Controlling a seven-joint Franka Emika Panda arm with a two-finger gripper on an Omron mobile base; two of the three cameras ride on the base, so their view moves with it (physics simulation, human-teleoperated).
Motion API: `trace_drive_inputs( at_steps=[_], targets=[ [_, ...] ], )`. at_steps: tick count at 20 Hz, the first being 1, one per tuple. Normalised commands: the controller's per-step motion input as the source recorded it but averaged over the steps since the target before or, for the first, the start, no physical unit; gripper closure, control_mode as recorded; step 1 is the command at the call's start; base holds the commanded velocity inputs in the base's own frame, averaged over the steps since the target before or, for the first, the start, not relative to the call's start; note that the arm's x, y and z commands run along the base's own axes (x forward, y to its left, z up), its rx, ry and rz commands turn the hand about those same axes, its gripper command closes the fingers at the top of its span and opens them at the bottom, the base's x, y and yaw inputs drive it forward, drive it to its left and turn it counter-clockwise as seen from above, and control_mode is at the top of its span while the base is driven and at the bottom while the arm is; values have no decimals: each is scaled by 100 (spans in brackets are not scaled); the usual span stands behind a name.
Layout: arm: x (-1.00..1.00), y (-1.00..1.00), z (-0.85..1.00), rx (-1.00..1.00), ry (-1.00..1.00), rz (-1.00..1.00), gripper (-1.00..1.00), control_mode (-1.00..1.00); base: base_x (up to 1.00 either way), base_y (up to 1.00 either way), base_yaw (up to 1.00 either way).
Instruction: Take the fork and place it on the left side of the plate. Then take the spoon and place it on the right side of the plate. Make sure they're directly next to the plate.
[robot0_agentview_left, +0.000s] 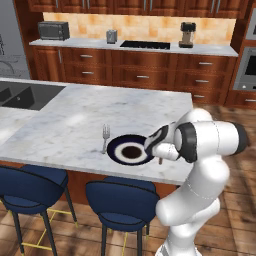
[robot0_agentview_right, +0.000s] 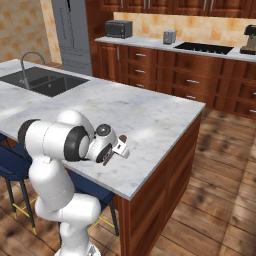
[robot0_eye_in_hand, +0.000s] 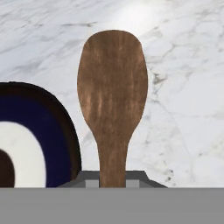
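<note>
Item: wooden spoon (robot0_eye_in_hand: 112, 94). Brown, oval bowl, straight handle. Location: in the end effector (robot0_eye_in_hand: 112, 178), handle clamped between the two finger tips at the bottom of the hand view, bowl running straight ahead of the fingers. Long axis: in line with the end effector's reach. The frames do not settle whether it is resting on the marble or just above it.

Item: end effector. State: fingers drawn nearly together, closed on the spoon handle. Position: low over the near edge of the kitchen island (robot0_agentview_left: 75, 125), tucked behind the arm's wrist in the left base view.

Item: plate (robot0_eye_in_hand: 39, 140). Navy rim, white inner ring, dark brown centre. Location: immediately to the left of the end effector in the hand view; the rim curves to just beside the spoon's neck, with a thin strip of marble showing between them higher up. Governing relation: spoon lies on the plate's right side, its length running past the rim rather than pointing at the centre.

Item: fork (robot0_agentview_left: 105, 136). Silver-grey metal. Location: beyond the plate from the end effector, close beside the plate's left rim, tines pointing away from the stools.

Assessment: fork step appears complete; spoon step near its end. The next move likely needs only a gentle set-down and release, keeping the spoon close to the rim without overlapping it.
</note>
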Motion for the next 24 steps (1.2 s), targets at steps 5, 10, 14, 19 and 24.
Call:
trace_drive_inputs(
  at_steps=[5,10,14,19,24],
  targets=[
    [21,0,-13,1,0,0,-100,-100,0,0,0],
    [19,0,-10,1,-1,0,-100,-100,0,0,0],
    [14,0,-6,4,-3,0,-100,-100,0,0,0],
    [2,0,-1,8,-7,0,-100,-100,0,0,0],
    [-52,-6,43,18,-17,0,-100,-100,0,0,0]
  ],
)
